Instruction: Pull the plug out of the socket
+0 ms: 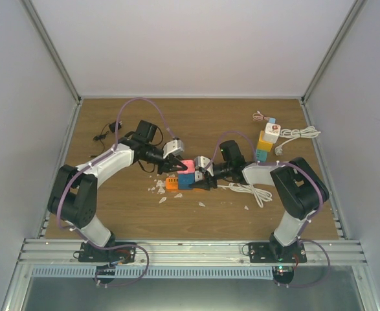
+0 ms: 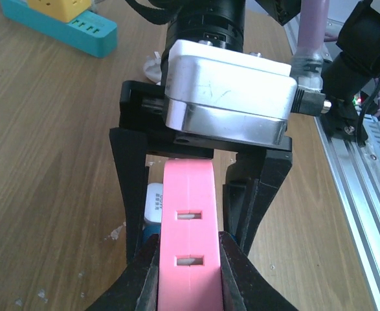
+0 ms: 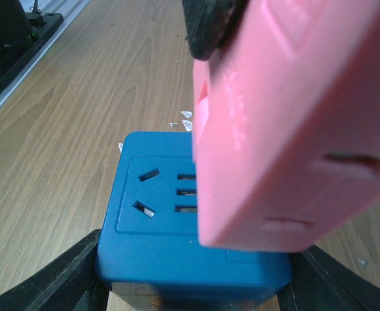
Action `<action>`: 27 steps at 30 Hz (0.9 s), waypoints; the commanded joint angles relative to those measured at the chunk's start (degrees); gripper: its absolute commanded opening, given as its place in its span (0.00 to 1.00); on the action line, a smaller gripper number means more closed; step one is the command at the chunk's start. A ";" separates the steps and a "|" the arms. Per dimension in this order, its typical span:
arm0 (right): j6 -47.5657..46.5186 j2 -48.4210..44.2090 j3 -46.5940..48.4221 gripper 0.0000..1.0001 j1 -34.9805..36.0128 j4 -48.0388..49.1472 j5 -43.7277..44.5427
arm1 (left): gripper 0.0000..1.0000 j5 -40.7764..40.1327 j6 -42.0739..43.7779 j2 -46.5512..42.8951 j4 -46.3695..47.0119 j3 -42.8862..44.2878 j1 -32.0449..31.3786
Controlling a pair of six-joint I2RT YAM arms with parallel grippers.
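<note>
A pink plug block (image 1: 187, 166) is held up over a blue socket cube (image 1: 186, 181) at the table's middle. My left gripper (image 1: 177, 167) is shut on the pink plug (image 2: 188, 240), its black fingers (image 2: 138, 259) pressed on both sides. My right gripper (image 1: 198, 181) is shut on the blue socket cube (image 3: 170, 214), fingers (image 3: 60, 278) at both lower sides. In the right wrist view the pink plug (image 3: 287, 123) sits tilted over the cube's top face, covering its right part. An orange cube (image 1: 171, 183) adjoins the blue one on the left.
A stack of white, yellow and teal socket blocks (image 1: 266, 144) stands at the right with a white cable (image 1: 298, 134). Another white cable (image 1: 251, 191) lies under the right arm. White debris bits (image 1: 160, 191) and a black cable (image 1: 105, 133) lie left.
</note>
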 commanded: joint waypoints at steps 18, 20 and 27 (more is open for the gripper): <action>4.11 -2.24 5.01 0.77 -0.01 -5.52 -0.95 | 0.00 10.70 -4.37 -8.47 0.97 -1.05 10.66; 5.32 -3.00 6.54 0.77 -0.40 -6.53 -1.80 | 0.00 10.69 -6.05 -9.91 3.12 -0.88 11.70; 12.36 -6.50 10.64 0.80 -1.48 -7.25 -6.55 | 0.00 8.05 -13.30 -14.18 12.10 0.37 12.94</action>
